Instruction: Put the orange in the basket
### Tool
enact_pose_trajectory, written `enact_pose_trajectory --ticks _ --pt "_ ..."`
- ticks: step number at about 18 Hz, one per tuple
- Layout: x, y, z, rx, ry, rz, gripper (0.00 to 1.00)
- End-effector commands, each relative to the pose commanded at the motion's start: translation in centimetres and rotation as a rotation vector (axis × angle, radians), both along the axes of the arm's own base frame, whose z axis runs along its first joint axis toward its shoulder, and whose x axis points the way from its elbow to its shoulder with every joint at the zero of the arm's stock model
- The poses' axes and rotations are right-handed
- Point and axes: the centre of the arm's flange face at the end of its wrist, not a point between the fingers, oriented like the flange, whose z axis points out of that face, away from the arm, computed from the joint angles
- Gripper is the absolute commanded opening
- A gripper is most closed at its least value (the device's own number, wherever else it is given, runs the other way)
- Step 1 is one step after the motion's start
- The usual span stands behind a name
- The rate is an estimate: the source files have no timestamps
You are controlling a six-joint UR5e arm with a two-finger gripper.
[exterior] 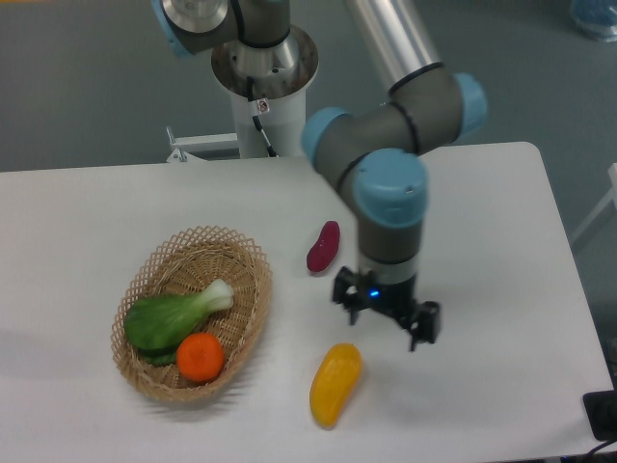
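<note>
The orange (201,357) is a small round bright-orange fruit. It lies inside the wicker basket (249,258), near the basket's front, next to a green bok choy (174,315). My gripper (387,322) is over the table well to the right of the basket, just above and right of the yellow mango-like fruit (335,384). Its fingers point down, stand apart and hold nothing.
A dark red sweet potato (323,247) lies on the white table between the basket and my arm. The robot's base (262,68) stands at the table's far edge. The table's right edge (569,260) runs close by on the right.
</note>
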Motion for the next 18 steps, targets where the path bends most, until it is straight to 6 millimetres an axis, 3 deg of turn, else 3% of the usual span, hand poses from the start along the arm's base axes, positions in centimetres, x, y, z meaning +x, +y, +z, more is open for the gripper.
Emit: enact_pose_trajectory --ticks 3,6,18 --pt "-2.3 -3.1 -0.2 -0.039 -0.020 -0.064 1.00" --pt "-3.2 -4.4 -0.4 -0.054 -0.036 -0.060 1.00" --pt "-2.8 -4.0 -1.4 -0.086 -0.038 -0.067 1.00"
